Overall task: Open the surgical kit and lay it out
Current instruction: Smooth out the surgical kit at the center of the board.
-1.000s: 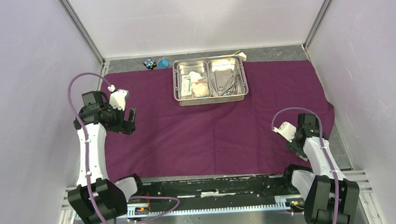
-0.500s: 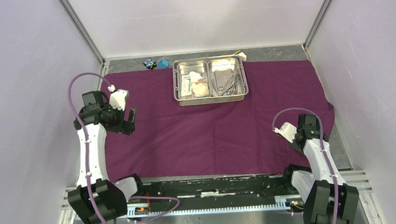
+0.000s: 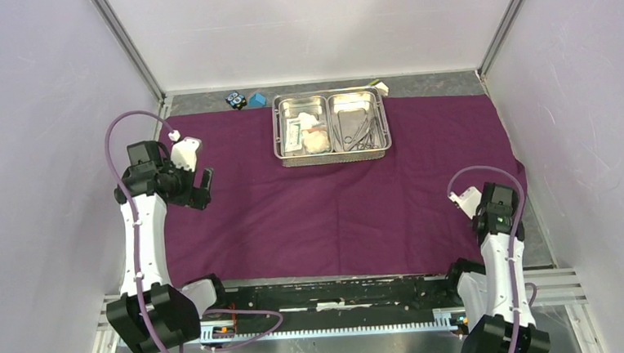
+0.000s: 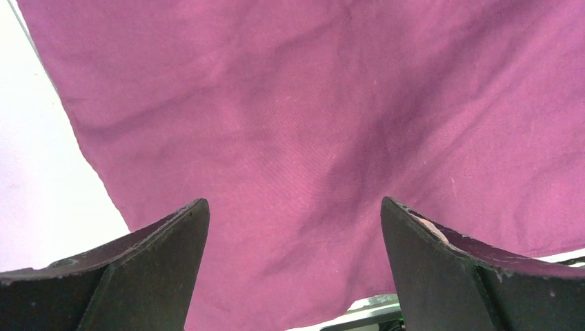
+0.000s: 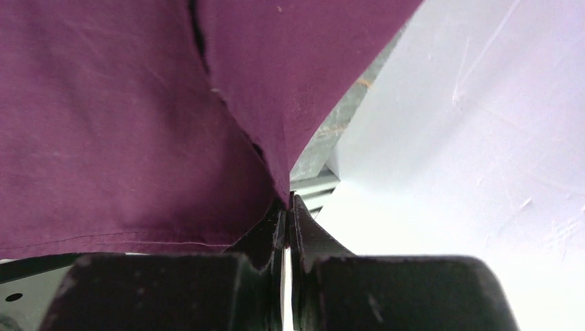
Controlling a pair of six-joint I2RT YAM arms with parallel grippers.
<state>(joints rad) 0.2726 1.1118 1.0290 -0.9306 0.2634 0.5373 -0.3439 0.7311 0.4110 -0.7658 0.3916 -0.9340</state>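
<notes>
Table [image 3: 450,82]: cloth [image 5: 103,138] corner prob. pinched in R claw [image 5: 287,207].

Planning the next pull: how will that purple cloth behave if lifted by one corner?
Probably floppy: the purple cloth shows soft creases and its corner drapes in a fold from the shut right claw. Likely light, yet the steel tray on it may resist or slide.

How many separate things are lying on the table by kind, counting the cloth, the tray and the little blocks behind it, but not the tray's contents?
purple cloth: 1
steel tray: 1
small blocks: 3 (black block, blue block, yellow-and-white block)
Total: 5
</notes>
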